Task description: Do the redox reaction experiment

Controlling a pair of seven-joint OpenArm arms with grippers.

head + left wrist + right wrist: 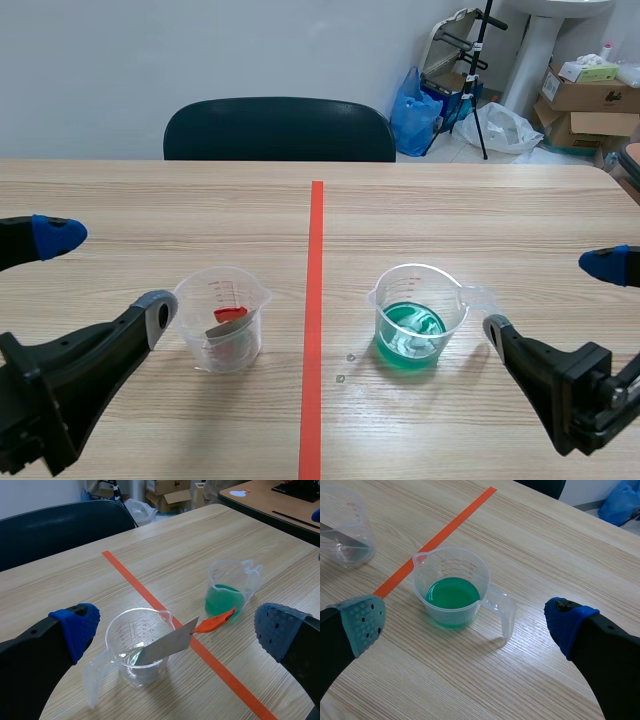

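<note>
With the left tool [105, 272] and right tool [551, 295] both wide open and empty, the risk is a crooked closing that tips the blade-holding clear beaker [225, 320] or spills the green-liquid beaker [415, 315] — both light, standing on either side of the red line.

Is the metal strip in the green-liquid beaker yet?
No, the metal strip leans in the clear beaker, while the beaker of green liquid stands apart from it and holds only liquid.
</note>
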